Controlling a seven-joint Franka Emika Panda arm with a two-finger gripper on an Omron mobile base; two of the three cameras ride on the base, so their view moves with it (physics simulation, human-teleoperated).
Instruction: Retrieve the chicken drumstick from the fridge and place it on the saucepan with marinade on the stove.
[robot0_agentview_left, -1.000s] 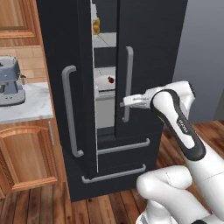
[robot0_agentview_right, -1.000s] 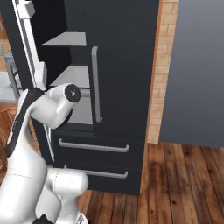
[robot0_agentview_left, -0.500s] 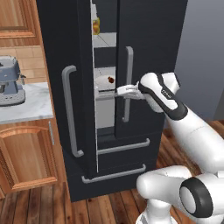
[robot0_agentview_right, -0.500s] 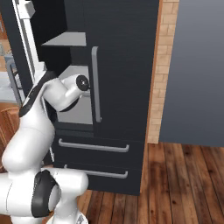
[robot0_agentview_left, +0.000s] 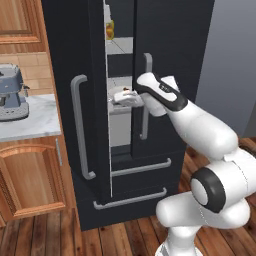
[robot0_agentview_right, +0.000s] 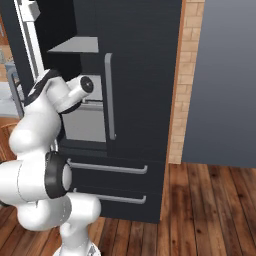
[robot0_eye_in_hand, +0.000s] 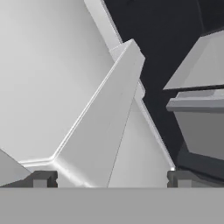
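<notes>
Only slightly ajar, black fridge (robot0_agentview_left: 165, 45), grey handles.

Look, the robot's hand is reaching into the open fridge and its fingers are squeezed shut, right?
Not quite. The gripper is reaching into the open fridge, but it is open, not squeezed shut. The hand view shows its two fingertips standing far apart with nothing between them.

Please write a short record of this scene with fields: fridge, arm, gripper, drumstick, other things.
fridge: black fridge, one door ajar, grey shelves visible in the gap
arm: reaching into the gap at middle shelf height
gripper: gripper open, holding nothing, tips facing grey inner panels
drumstick: small reddish lump just above the hand, not gripped
other things: yellow-orange bottle on upper shelf; coffee machine on counter
</notes>
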